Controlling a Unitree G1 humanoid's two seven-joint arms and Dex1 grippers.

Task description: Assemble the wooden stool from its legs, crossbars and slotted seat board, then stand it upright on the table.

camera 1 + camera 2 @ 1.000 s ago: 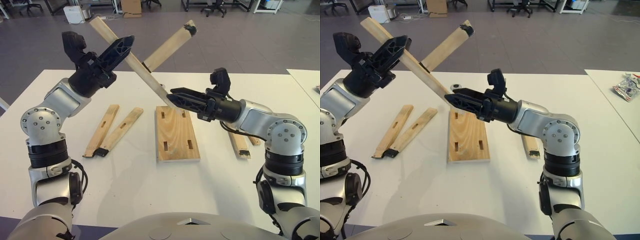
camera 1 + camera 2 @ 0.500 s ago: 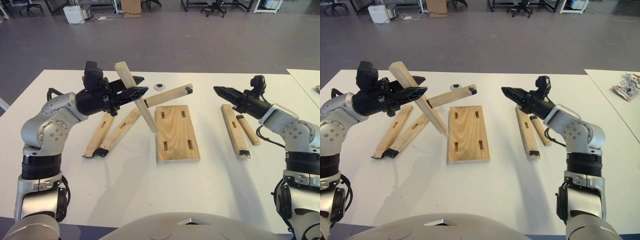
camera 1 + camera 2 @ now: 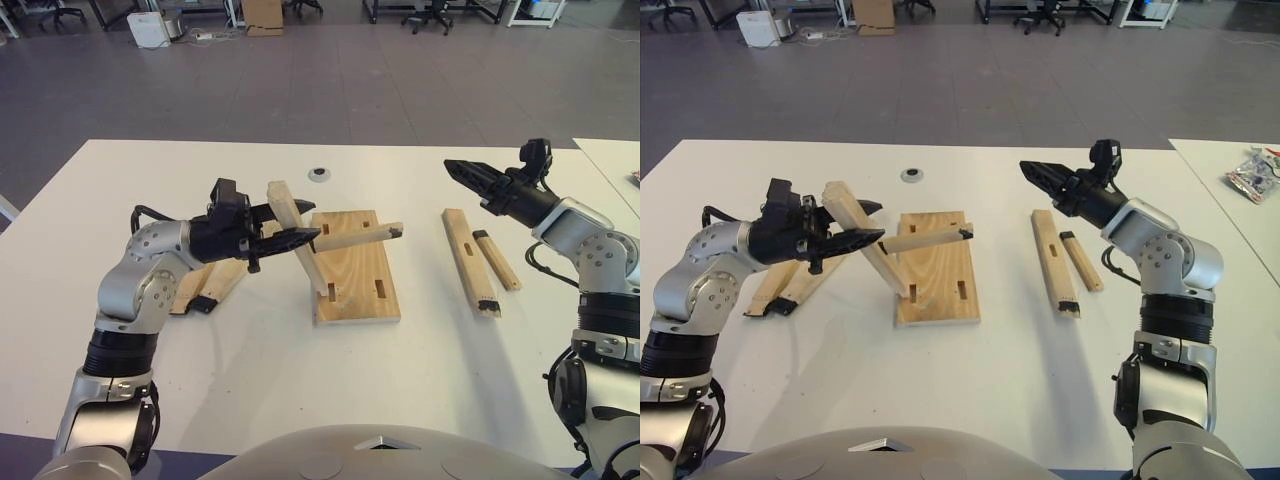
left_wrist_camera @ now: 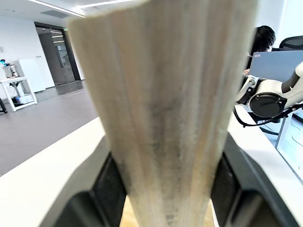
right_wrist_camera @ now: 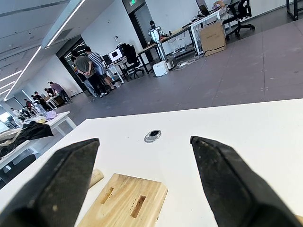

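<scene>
Centre frame, left gripper [image 3: 292, 233] grasps a leg [image 3: 310, 268] with crossbar [image 3: 355, 235], foot seemingly entering a seat board [image 3: 365, 290] slot; next, press down. Right gripper [image 3: 462, 180], upper right, spread empty.

The left end effector [image 3: 290, 226] grips a tilted leg [image 3: 300, 245] whose lower end rests at a slot of the seat board [image 3: 365, 285]. A crossbar [image 3: 355, 233] projects from the leg over the board. Two loose legs [image 3: 222, 280] lie on the tabletop [image 3: 250, 380] beside the left arm, a third leg [image 3: 467, 258] and a short bar [image 3: 496, 260] lie side by side to the right of the board, and the right end effector [image 3: 466, 178] is held above the tabletop beyond these two parts.
</scene>
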